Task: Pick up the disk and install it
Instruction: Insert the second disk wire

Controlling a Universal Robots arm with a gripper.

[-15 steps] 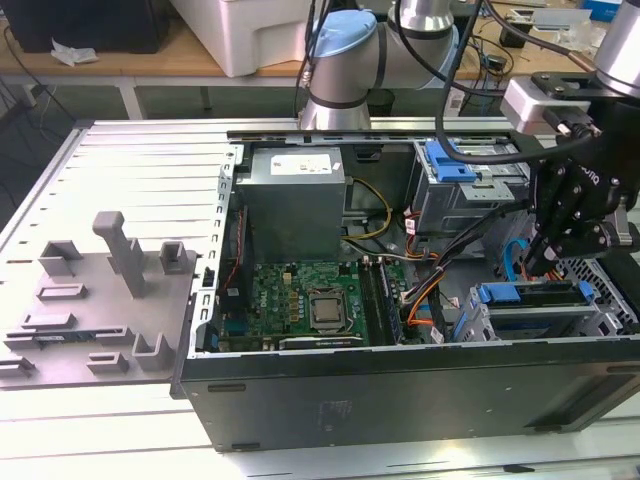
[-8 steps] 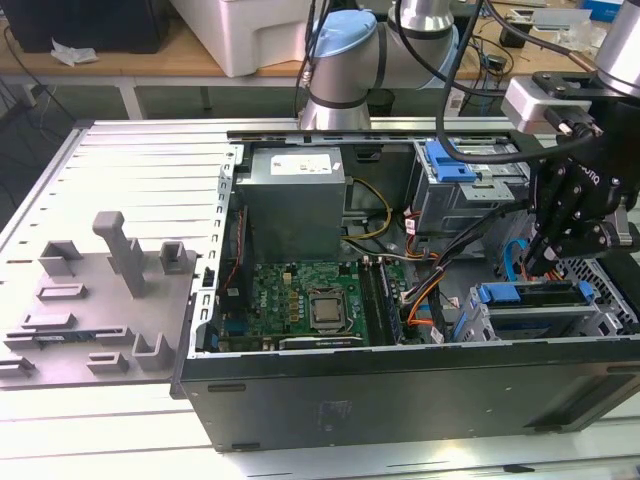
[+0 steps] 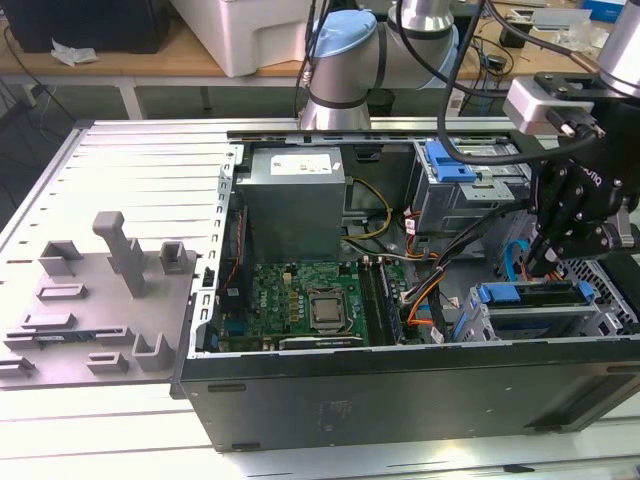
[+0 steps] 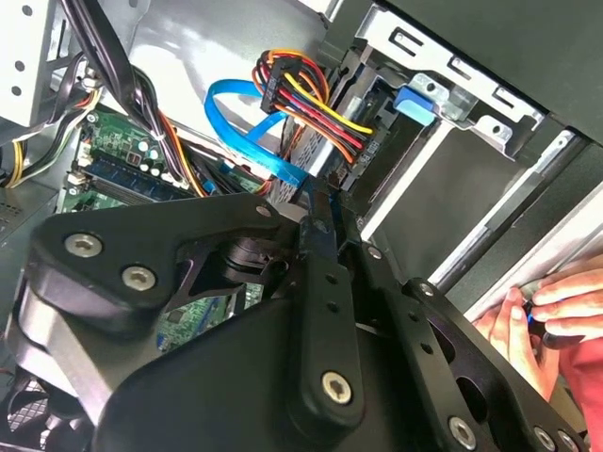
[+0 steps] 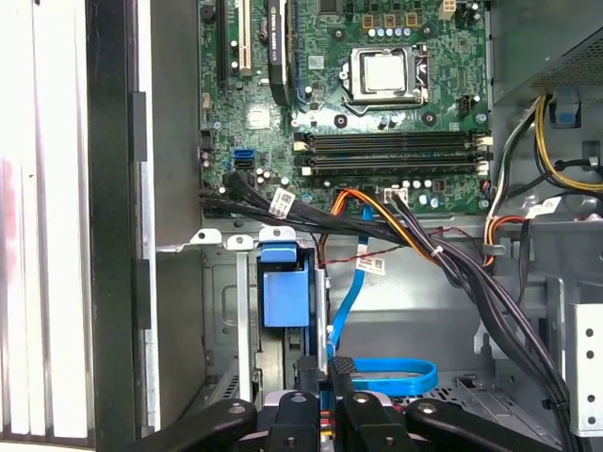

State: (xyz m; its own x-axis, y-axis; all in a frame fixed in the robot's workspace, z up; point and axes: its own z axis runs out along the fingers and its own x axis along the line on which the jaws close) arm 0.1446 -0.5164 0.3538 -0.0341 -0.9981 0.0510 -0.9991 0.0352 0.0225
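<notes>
Gripper [image 3: 548,262] hovers at right of the exterior view above the seated disk [image 3: 535,294]; jaws nearly closed; disk mostly hidden.

Evenly lit from overhead, bright. Mild glare on pale slatted table [image 3: 130,170] toward 10 o'clock in exterior view. Light shadow inside computer case [image 3: 300,410]. Near gripper linkage soft-focused in second wrist view.

An open computer case [image 3: 400,400] lies at centre frame, its green motherboard [image 3: 300,300] exposed; a grey fixture tray [image 3: 90,310] sits at the left.
</notes>
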